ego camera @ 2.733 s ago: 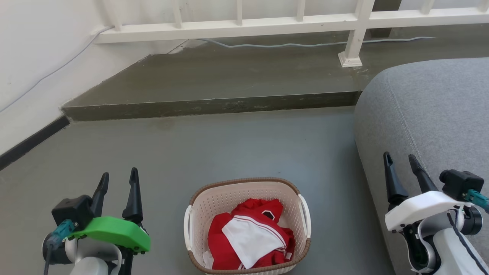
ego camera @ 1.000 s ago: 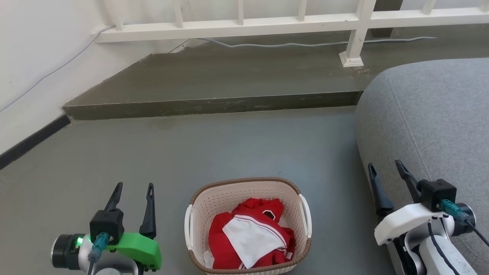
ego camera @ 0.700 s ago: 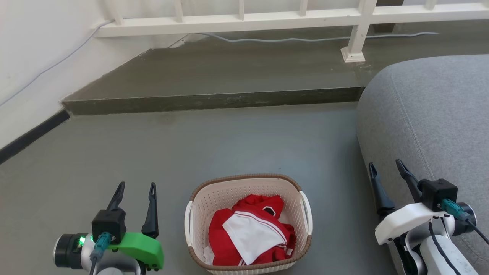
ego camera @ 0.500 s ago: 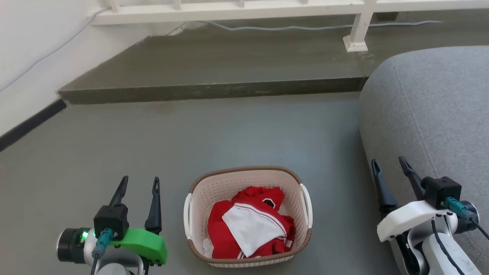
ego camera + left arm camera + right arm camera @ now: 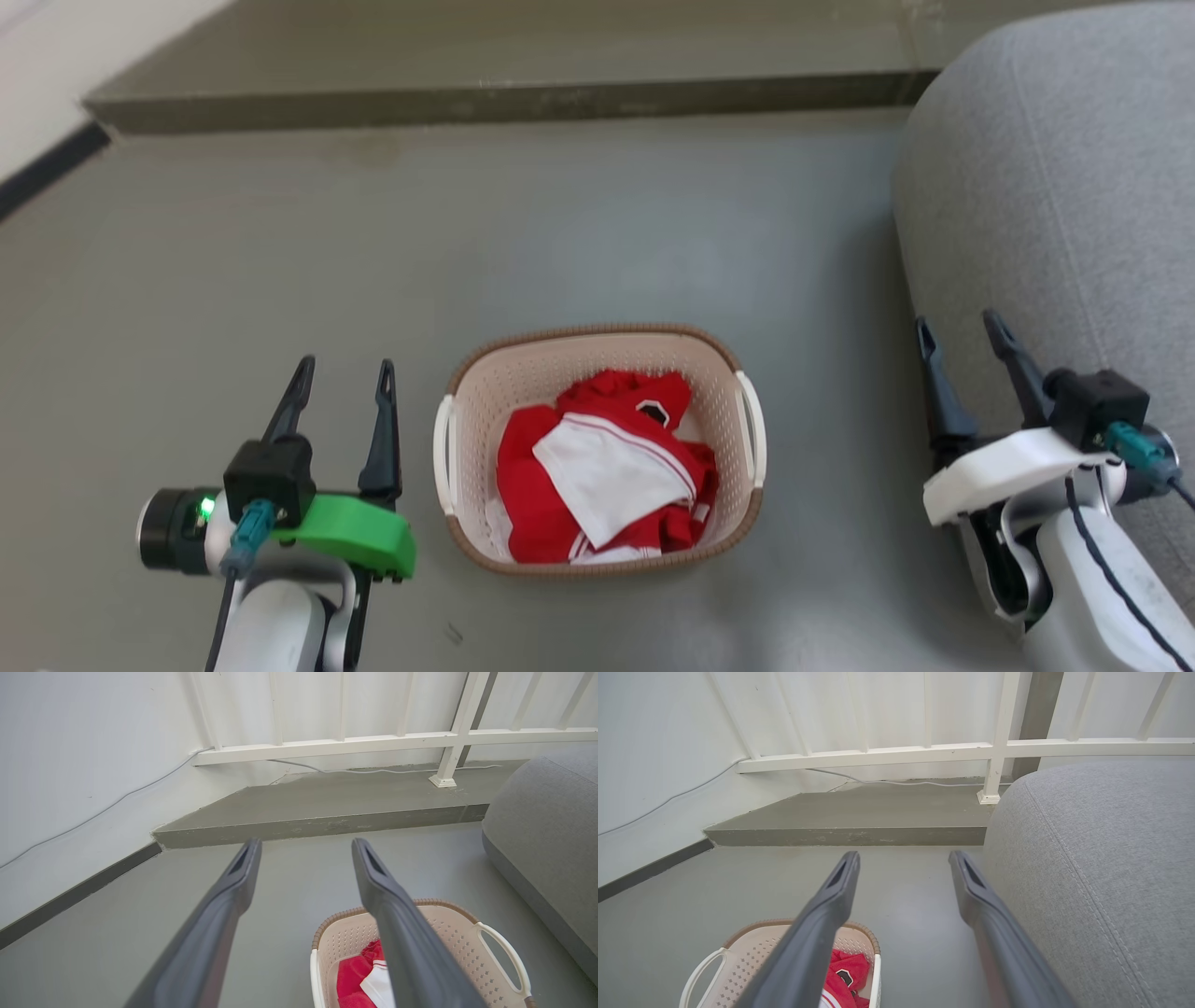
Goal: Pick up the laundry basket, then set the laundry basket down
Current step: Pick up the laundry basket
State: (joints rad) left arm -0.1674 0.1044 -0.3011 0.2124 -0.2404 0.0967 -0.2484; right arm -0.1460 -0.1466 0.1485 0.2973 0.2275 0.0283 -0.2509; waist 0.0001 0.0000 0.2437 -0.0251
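- Between left claw (image 5: 344, 366) and right claw (image 5: 956, 322), just beside the left, the laundry basket (image 5: 597, 330) sits on the floor (image 5: 597, 215).
- Both claws are spread wide and empty.
- Likely the approach step; next, move inward onto its handles (image 5: 442, 455).

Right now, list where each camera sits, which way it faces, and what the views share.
Head view: on the head, looking steeply down at the floor and laundry basket; left gripper lower left, right gripper lower right, both open.
Left wrist view: on the left wrist, looking along its fingers toward the white railing; basket low right.
Right wrist view: on the right wrist, looking along its fingers toward that railing; basket low left, grey sofa right.
Shared: all three show the basket and sofa.
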